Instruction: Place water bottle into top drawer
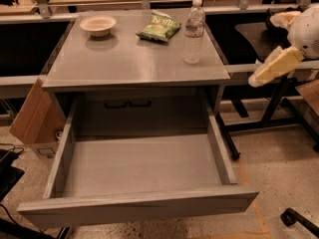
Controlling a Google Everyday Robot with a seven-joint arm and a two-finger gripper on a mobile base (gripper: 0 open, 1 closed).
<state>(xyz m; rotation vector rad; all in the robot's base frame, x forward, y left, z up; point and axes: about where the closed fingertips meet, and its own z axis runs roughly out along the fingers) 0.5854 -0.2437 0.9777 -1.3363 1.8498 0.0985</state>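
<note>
Wide grey cabinet top point(129, 59), filling the upper middle of the view. Below it, the top drawer point(139, 205), pulled fully out toward the viewer, nothing inside, with low side walls and a plain flat front. Left of the cabinet, a brown cardboard box point(32, 118) leaning against its side. At the right edge of the view, the gripper point(264, 72), pale yellow, in the air off the cabinet's right side, well apart from everything on the top and holding nothing; fully open. Toward the back of the top: a green snack bag point(158, 28) in the middle, a shallow pale bowl point(98, 25) to the left, and the water bottle point(194, 31) upright further forward near the right edge, just right of the bag, white cap on, not yet touched.

Step in hand, judging by the layout: reaching in to take the bottle. Best done by coming in from the right, away from the bag, and closing around the ribbed body rather than the cap. Then lifting straight up, swinging forward over the open drawer, and lowering well inside the front wall before letting go. Main risk: knocking the tall, light bottle over on approach.
</note>
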